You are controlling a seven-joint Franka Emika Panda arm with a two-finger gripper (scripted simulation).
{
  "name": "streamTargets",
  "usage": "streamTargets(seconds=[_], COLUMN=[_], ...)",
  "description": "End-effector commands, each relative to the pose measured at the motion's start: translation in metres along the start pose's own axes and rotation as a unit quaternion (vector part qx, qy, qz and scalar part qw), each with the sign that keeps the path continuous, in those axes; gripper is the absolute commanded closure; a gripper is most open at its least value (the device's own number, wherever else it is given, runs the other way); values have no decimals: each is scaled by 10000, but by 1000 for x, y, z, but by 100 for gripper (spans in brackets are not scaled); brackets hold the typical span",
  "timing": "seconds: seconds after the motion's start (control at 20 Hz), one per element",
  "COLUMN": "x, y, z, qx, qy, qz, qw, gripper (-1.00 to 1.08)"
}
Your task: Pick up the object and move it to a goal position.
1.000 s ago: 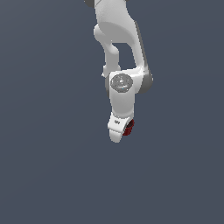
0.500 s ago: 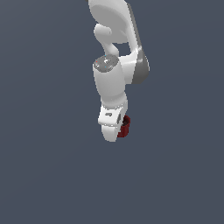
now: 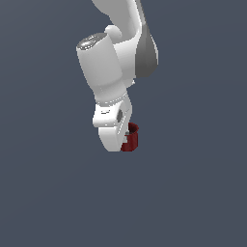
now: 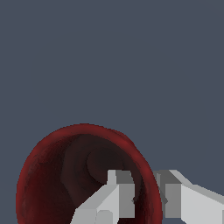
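Observation:
The dark red mug (image 3: 131, 138) sits at the tip of my white gripper (image 3: 124, 142) in the exterior view, mostly hidden behind the hand. In the wrist view the mug (image 4: 52, 175) fills the lower part of the picture, its dark inside facing the camera. One finger (image 4: 118, 192) is inside the mug and the other finger (image 4: 175, 192) is outside it, so the jaws are shut on the mug's wall (image 4: 151, 192). The handle is out of sight.
Plain dark grey-blue ground (image 3: 193, 193) surrounds the arm in both views. The white arm (image 3: 106, 62) reaches down from the top of the exterior view.
The arm has swung and come closer to the exterior camera, looking larger. The mug stays in the gripper and has moved with it.

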State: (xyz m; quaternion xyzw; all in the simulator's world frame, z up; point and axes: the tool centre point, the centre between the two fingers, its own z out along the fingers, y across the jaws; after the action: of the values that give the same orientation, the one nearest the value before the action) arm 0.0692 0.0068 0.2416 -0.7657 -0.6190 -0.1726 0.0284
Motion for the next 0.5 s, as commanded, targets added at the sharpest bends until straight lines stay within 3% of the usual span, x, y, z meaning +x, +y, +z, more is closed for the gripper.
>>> streamTargets(seconds=[0.0,0.45], x=[0,-2], y=[10,41], z=[-18,-78], qx=[-133,-539], qy=[144,659], qz=[-165,-720], qw=[9997,9938], gripper=[108,108])
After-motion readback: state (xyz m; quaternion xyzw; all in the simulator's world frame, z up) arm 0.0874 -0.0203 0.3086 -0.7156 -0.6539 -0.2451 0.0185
